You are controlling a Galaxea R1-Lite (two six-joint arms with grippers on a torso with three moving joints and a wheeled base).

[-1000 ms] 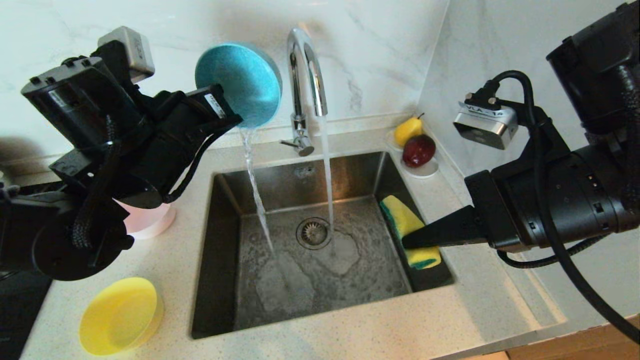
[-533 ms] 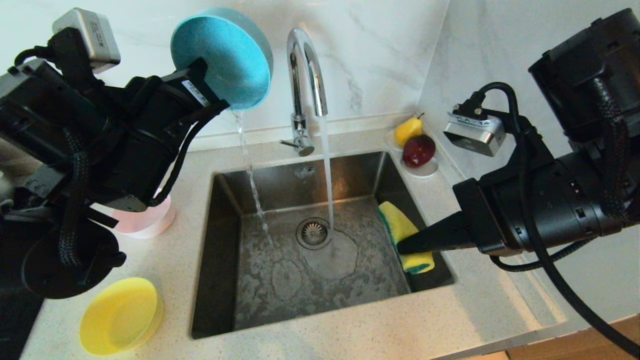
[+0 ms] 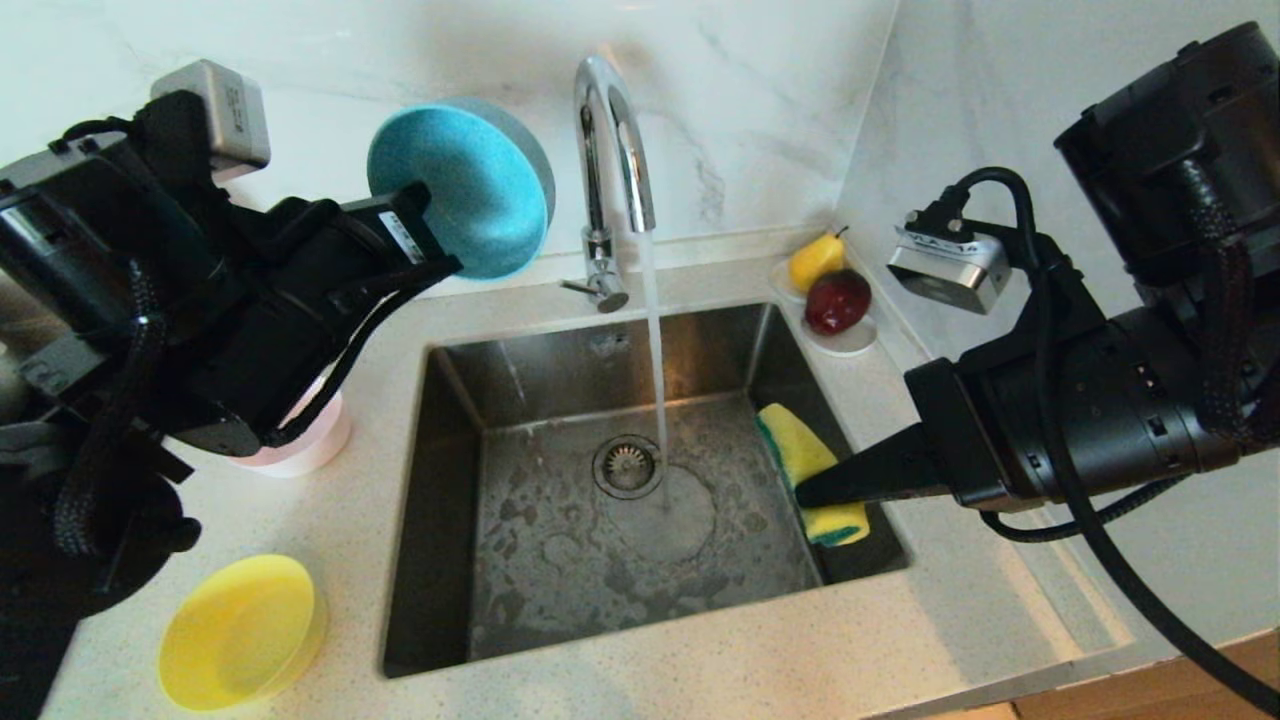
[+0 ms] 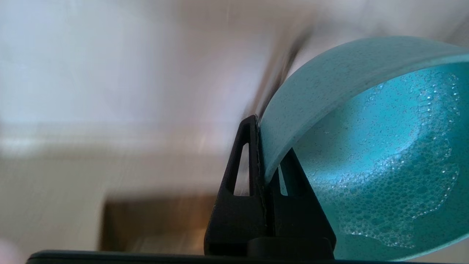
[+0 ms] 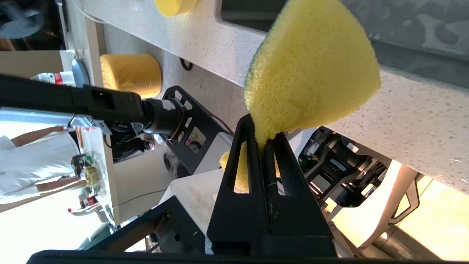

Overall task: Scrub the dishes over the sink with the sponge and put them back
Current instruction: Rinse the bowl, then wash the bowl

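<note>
My left gripper [image 3: 440,255] is shut on the rim of the light blue bowl [image 3: 460,190], which it holds on edge high up, left of the tap [image 3: 610,150] and above the sink's [image 3: 560,365] back left corner. In the left wrist view, foam clings inside the blue bowl [image 4: 384,146], and the left gripper [image 4: 269,137] pinches its wall. My right gripper [image 3: 805,492] is shut on the yellow-and-green sponge [image 3: 800,450] over the sink's right side; the sponge [image 5: 311,66] bulges out of the right gripper [image 5: 263,128]. A yellow bowl [image 3: 240,630] sits on the counter. The pink bowl [image 3: 300,455] is mostly hidden behind my left arm.
Water runs from the tap onto the sink floor just right of the drain strainer [image 3: 627,465]. A white saucer [image 3: 850,345] with a yellow pear [image 3: 815,260] and a red apple [image 3: 838,300] stands at the back right corner. Marble walls close in behind and on the right.
The stream of water pouring out of the blue bowl has stopped. My left gripper swung the bowl up and left, then came back down a little. The right arm has hardly moved.
</note>
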